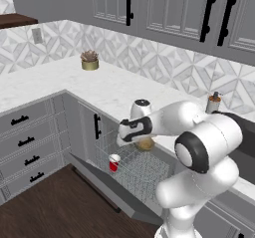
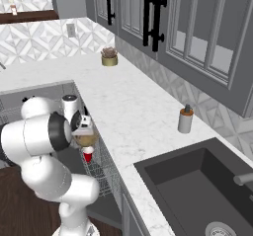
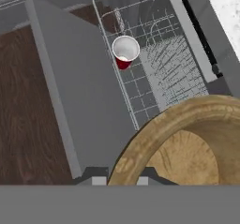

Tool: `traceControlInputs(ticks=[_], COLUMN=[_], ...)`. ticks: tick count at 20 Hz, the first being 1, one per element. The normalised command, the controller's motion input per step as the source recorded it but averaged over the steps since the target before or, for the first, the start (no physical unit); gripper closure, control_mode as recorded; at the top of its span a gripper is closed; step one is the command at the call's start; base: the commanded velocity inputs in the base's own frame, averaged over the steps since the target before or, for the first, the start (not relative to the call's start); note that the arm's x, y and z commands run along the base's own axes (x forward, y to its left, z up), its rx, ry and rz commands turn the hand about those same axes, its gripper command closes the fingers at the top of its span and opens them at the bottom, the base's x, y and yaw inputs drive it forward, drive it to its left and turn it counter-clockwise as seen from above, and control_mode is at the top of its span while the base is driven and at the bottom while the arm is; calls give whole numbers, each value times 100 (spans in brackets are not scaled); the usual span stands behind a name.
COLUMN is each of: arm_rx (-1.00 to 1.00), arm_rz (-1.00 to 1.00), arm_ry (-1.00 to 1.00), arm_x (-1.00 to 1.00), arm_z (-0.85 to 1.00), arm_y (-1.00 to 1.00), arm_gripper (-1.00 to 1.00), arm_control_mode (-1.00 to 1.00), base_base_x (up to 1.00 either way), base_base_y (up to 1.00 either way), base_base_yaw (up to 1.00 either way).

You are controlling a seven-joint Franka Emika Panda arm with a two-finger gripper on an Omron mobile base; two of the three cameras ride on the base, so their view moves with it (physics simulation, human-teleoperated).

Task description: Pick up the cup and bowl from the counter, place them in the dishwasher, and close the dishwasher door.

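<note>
Holding bowl [image 3: 187, 138] over wire rack [image 3: 159, 73], cup [image 3: 124, 51] inside

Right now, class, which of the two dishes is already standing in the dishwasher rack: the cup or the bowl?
The red cup: it stands upright in the wire rack. The wooden bowl is held in the gripper above the rack.

Marble counter [image 1: 114, 90]: potted plant [image 1: 90, 60], soap dispenser [image 1: 213, 103]. Wire rack [image 1: 137, 170]: upright cup [image 1: 114, 162].
</note>
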Motion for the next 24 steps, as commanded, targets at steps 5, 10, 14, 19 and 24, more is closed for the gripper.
traceControlInputs(ticks=[5,10,14,19,24], arm_rx=[-22,-7,-2,-5,-1], arm_rz=[1,0,1,0,0], arm_ry=[12,24,12,2,0], arm_x=[0,14,28,19,21], arm_z=[-46,-45,-40,-51,-39], arm_y=[55,32,0,0,-22], arm_gripper=[100,100,100,100,100], arm_control_mode=[-100,-100,-100,-100,-100], base_base_x=[0,0,0,0,0], base_base_y=[0,0,0,0,0], base_base_yaw=[0,0,0,0,0])
